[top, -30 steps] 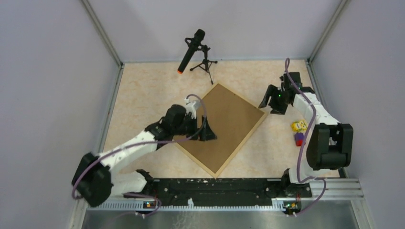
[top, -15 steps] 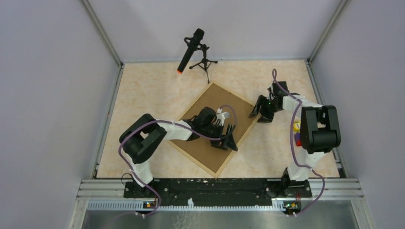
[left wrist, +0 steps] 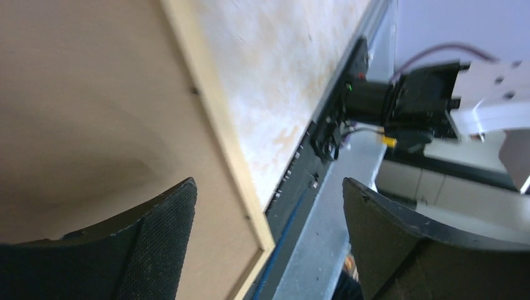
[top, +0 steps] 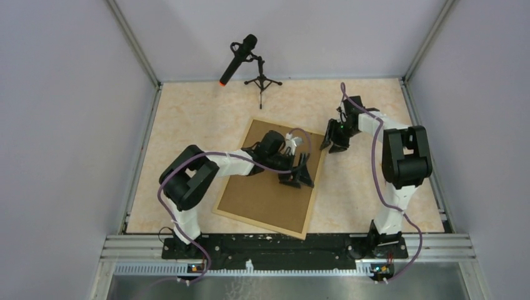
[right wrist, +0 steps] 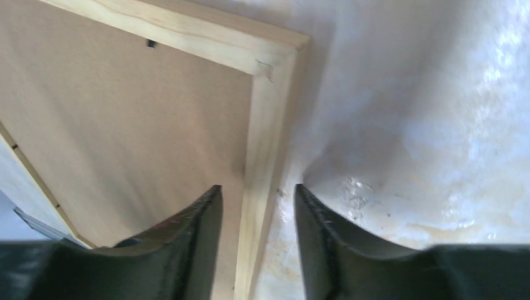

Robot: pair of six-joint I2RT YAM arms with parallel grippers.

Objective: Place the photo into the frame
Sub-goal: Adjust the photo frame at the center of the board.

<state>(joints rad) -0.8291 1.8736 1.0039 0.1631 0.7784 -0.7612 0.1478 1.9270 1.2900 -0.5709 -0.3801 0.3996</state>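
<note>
Right claw [right wrist: 257,190]: my two fingers stand a little apart, astride the wood strip of the frame [right wrist: 269,112] near its far right corner. Nothing is held; I cannot tell whether either finger touches the strip.
Left claw [left wrist: 269,187]: spread wide and empty, hanging low over the brown backing board [top: 262,200], near the frame's right edge.
Frame: lying flat on the table [top: 187,119], back side up, set a little askew to the table edges, with the backing board filling it.
Photo: not in sight in any view. It may lie under the board or somewhere out of frame; I cannot say which.
Tabs: small dark clips [right wrist: 150,42] sit along the inner edge of the strip, against the board.
Step in hand: as I judge it, squaring or steadying the frame from the corner, with the back closed.
Next move: if the print is not inside, the clips must be worked loose and the board lifted by one edge, my other claw pinning the frame. That calls for a fine, shallow touch, since board and strip lie nearly flush.
Risk: the light frame could skid on the table.
</note>
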